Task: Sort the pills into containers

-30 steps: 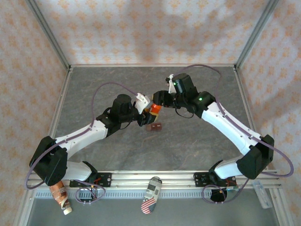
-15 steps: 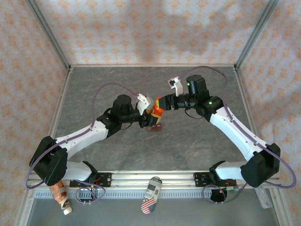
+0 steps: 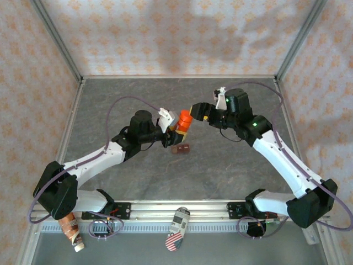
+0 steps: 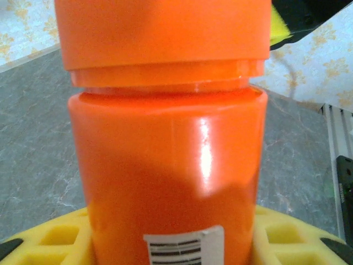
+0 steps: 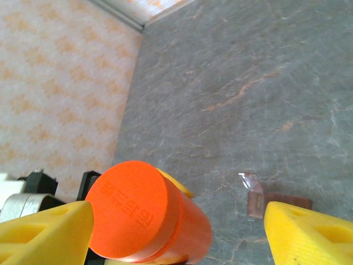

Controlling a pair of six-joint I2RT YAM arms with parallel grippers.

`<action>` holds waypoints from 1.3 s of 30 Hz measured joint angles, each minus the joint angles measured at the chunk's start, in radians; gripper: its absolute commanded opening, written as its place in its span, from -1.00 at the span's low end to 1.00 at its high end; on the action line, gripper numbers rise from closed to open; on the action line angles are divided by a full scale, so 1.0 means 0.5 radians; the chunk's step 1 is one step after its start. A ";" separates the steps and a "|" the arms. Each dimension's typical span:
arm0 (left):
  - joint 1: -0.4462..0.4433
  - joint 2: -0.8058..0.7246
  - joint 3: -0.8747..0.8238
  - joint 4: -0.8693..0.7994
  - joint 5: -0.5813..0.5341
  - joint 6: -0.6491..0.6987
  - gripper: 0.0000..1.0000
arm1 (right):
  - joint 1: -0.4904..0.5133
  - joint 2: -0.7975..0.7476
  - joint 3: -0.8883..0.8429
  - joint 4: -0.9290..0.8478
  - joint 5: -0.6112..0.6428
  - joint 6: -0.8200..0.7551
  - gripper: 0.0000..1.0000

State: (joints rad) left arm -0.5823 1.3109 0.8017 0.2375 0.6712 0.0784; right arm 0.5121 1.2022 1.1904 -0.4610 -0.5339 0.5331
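Note:
The bright orange bottle (image 3: 183,123) is held above the table with my left gripper (image 3: 172,132) shut round its body; its cap is on. Seen from the left wrist, the bottle (image 4: 165,154) sits between the yellow pads (image 4: 58,237) of my left gripper (image 4: 174,245). My right gripper (image 3: 199,109) stands open just right of the cap. The right wrist view has the capped bottle (image 5: 144,216) between the spread fingers (image 5: 47,232) of my right gripper (image 5: 176,215), apart from them. The dark red-brown container (image 3: 180,148) lies on the table below the bottle, also (image 5: 280,202) with a clear flap raised. No pills can be made out.
The grey table (image 3: 220,165) is closed in by patterned walls and metal posts. A flag-patterned object (image 3: 177,227) lies on the front rail, and a tube (image 3: 71,231) lies at the near left corner.
My right gripper has let go of the bottle's top and drawn back up and to the right. The left gripper has kept hold of the bottle, now tilted more upright.

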 measured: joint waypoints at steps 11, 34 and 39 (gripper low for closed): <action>0.000 0.001 0.008 -0.051 -0.036 0.056 -1.00 | 0.204 0.188 0.253 -0.128 0.255 0.086 0.58; 0.000 0.005 0.019 -0.065 -0.043 0.054 -1.00 | 0.276 0.349 0.345 -0.175 0.285 0.047 0.47; 0.000 0.012 0.019 -0.065 -0.043 0.051 -1.00 | 0.285 0.364 0.365 -0.185 0.285 0.021 0.17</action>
State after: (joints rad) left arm -0.5823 1.3170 0.8112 0.2050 0.6498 0.1040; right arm 0.6548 1.3842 1.3731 -0.5537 -0.3916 0.5434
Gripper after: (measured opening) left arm 0.479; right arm 0.640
